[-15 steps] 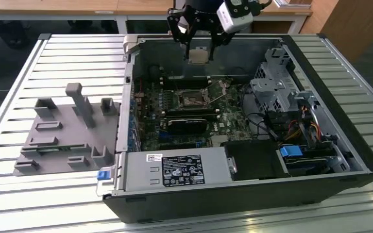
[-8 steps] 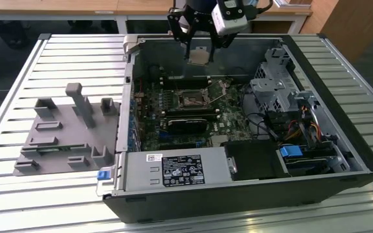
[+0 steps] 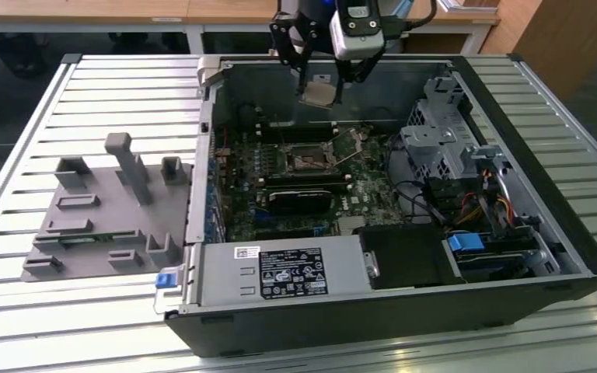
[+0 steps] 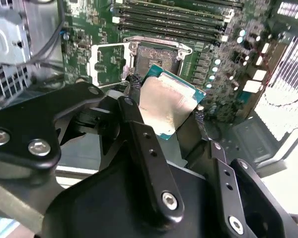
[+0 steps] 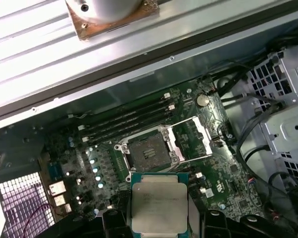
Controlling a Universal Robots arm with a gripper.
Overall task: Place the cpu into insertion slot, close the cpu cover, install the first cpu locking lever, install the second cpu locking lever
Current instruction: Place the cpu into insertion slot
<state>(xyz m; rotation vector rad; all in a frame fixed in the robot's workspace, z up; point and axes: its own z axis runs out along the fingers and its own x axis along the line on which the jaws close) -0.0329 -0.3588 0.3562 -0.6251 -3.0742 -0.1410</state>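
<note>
- Grey rack (image 3: 102, 203): lies on the slatted table (image 3: 29, 311), well off to the exterior view's left of the hand; apart from the open case (image 3: 382, 311).
- Slot (image 3: 306, 159) (image 4: 154, 57) (image 5: 148, 151): set in the green board (image 3: 239, 194), below the hand and well clear of it; its dark centre is bare.
- Cover (image 5: 196, 139) (image 4: 107, 62): folded back just beside the slot, not over it.
- Hand (image 3: 328, 87) (image 4: 166, 96) (image 5: 160, 218): hangs above the case; fingers closed part-way, pinching two opposite edges of the chip.
- Chip (image 3: 317, 94) (image 4: 166, 106) (image 5: 160, 203): held in the air between the fingertips, touching nothing else; it looks tilted rather than level in the exterior view.
- Drive cage (image 3: 438, 148): lower than the hand, to its exterior-view right; cables hang near it.
- Hazards, as judged: a tilted chip could land on one corner and bend the slot's contacts; a thin edge grip could let it slip and drop onto the board; a skewed approach could catch it on the raised cover.
</note>
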